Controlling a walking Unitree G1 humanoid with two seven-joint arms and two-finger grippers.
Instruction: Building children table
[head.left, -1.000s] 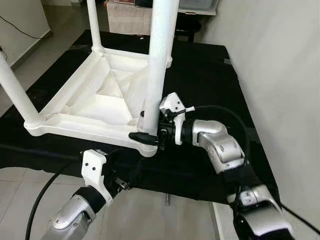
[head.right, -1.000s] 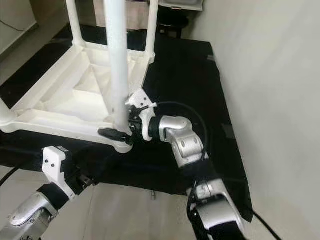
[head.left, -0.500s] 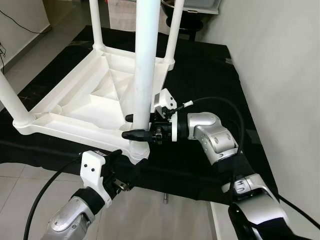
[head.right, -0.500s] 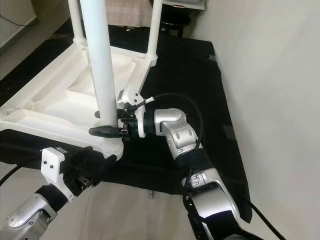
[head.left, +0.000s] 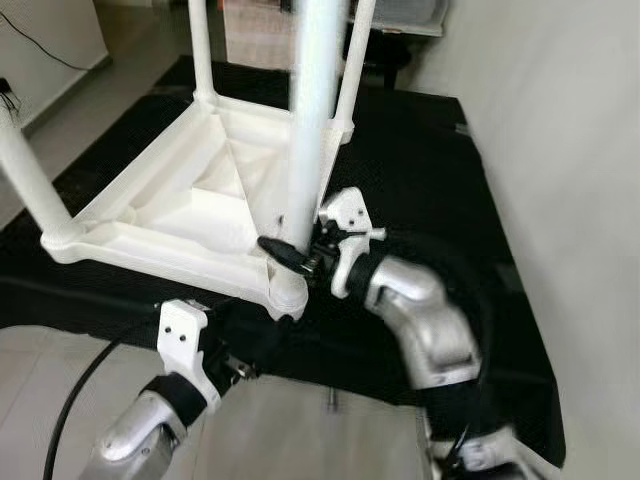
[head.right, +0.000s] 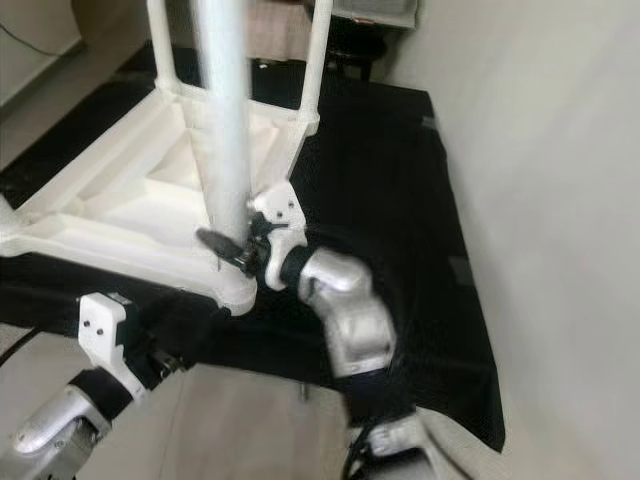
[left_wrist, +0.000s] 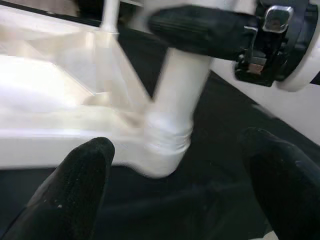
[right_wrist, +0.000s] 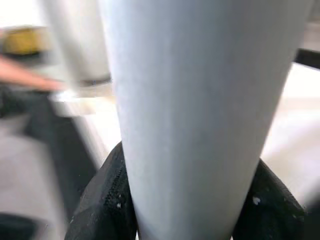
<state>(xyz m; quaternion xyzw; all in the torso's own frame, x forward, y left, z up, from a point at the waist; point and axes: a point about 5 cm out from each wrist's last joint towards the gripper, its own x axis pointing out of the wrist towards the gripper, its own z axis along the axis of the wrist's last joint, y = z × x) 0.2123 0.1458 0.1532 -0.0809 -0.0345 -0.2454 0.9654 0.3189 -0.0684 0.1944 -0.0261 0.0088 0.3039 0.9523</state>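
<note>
White plastic round table leg (head.left: 312, 120), upright in the near corner socket of the upturned white plastic tabletop (head.left: 190, 215), is clasped low down by the right gripper (head.left: 290, 250), while the left gripper (left_wrist: 175, 185), spread wide, is held just below that corner.

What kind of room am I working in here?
Probably a room in a home: tiled floor, plain wall, and a black cloth spread under the upturned white table, whose near leg the right gripper grips.
</note>
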